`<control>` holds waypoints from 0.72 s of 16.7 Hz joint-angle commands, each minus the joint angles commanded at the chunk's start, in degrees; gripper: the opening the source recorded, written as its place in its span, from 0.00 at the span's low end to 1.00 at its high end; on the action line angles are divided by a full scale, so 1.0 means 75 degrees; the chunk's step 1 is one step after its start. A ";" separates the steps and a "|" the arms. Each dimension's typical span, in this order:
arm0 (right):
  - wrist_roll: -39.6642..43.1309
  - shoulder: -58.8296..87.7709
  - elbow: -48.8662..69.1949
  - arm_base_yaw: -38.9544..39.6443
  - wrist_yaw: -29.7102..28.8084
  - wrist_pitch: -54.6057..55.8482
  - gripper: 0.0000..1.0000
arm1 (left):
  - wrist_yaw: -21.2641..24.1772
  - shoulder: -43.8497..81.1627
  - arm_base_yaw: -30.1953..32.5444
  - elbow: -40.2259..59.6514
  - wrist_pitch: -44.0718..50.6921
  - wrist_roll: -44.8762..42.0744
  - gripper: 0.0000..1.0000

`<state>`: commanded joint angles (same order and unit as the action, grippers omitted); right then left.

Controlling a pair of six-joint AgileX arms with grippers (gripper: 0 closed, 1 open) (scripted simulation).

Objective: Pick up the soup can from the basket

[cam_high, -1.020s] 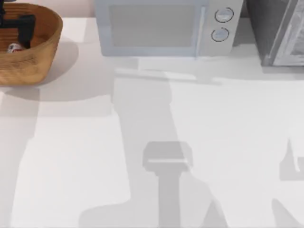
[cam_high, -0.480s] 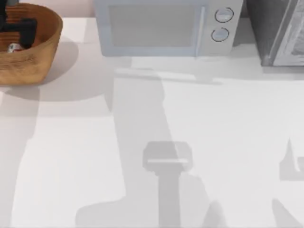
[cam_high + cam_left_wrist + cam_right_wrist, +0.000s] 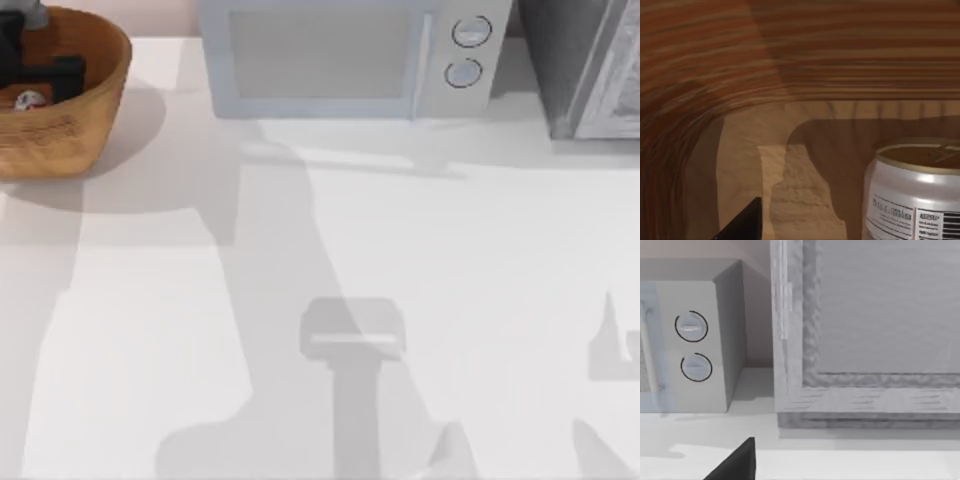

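Where the worktop (image 3: 330,260) meets its far left corner stands the basket (image 3: 85,115), tan outside and ribbed orange-brown within. Inside it, the left gripper (image 3: 40,72) hangs low over the woven floor, just beside the soup can (image 3: 28,99); whether its fingers are spread or pressed together cannot be told. From the left wrist view the soup can (image 3: 912,192) stands upright on the basket floor, its dull gold end up, with the curved basket wall (image 3: 790,50) rising close behind it. Along the far edge, right of the basket, stands a pale grey microwave (image 3: 345,58) with two round dials. At the far right corner stands a grey cabinet (image 3: 590,70), close beside the microwave.
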<state>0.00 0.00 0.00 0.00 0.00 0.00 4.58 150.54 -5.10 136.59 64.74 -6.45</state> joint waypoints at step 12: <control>0.0000 0.0000 0.0000 0.0000 0.0000 0.0000 1.00 | 0.0000 0.0000 0.0000 0.0000 0.0000 0.0000 0.17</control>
<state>0.00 0.00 0.00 0.00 0.00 0.00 4.58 150.54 -5.10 136.59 64.74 -6.45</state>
